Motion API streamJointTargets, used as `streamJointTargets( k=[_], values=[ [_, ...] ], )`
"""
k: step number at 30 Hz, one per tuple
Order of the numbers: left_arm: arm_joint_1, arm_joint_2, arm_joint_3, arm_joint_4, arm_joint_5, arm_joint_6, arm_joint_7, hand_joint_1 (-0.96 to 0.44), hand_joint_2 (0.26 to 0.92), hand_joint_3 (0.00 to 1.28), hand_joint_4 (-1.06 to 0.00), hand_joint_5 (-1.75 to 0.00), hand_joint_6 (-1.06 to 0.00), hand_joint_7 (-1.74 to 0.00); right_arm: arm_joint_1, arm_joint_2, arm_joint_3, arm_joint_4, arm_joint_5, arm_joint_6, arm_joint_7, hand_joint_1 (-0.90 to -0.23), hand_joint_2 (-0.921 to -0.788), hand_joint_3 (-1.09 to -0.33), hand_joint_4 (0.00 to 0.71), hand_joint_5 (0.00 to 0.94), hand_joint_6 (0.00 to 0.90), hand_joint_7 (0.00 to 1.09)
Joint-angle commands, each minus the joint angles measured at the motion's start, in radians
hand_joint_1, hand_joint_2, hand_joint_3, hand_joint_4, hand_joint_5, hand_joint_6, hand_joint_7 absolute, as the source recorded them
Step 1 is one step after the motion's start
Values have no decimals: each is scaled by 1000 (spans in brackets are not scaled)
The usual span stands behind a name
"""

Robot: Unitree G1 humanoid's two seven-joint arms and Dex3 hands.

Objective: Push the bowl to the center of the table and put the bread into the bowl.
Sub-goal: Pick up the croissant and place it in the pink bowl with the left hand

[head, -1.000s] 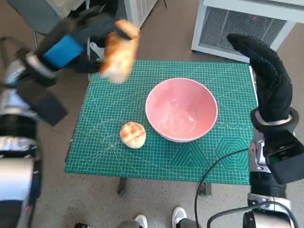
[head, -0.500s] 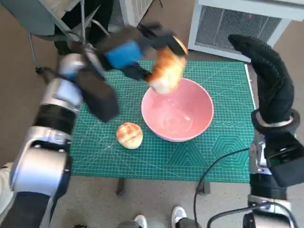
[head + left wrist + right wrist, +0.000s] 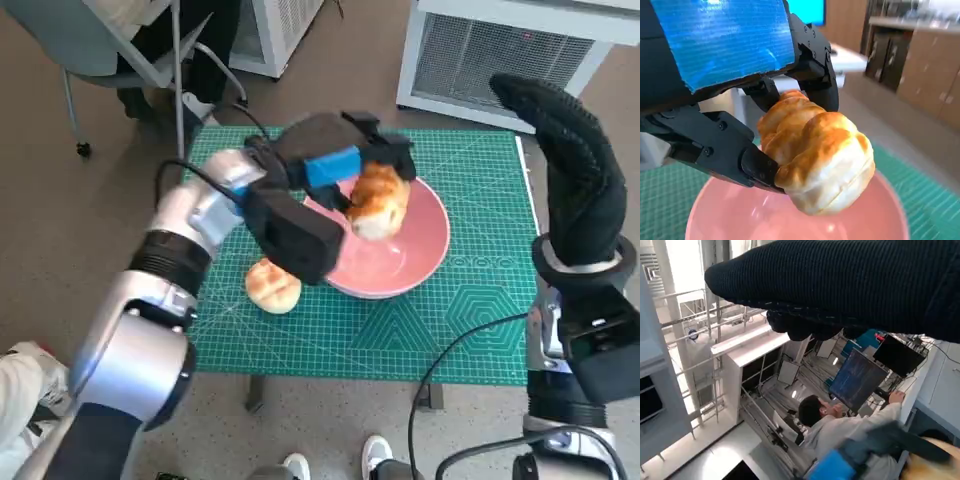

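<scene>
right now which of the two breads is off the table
The longer bread gripped by the left hand, held over the pink bowl. The round bun lies on the green mat beside the bowl.

The left hand [image 3: 740, 95] grips a golden bread roll [image 3: 817, 157] above the pink bowl [image 3: 715, 220], the green surface [image 3: 935, 200] beyond at three o'clock.

Bowl [image 3: 390, 262] sits on the mat [image 3: 470, 330] covering the bench, near its centre. Left hand [image 3: 330, 165] holds a bread roll [image 3: 378, 200] above the bowl's interior. A second roll [image 3: 273, 284] lies on the mat just left of the bowl. Right hand [image 3: 565, 170] is raised at the mat's right edge.
</scene>
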Motion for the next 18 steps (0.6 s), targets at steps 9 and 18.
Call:
streamJointTargets(
  k=[9,18],
  values=[
    [1,-19,19,8,-42,213,-279,-155,853,56,-93,-85,-139,-393,41,-5,-4,-29,-33,17,-22,-585,-921,-811,274,0,-1,640],
    [47,47,57,-79,-82,135,-289,-383,853,29,-16,-9,-46,-298,43,1,1,-40,-36,28,-27,-584,-921,-811,274,0,-1,632]
  ],
)
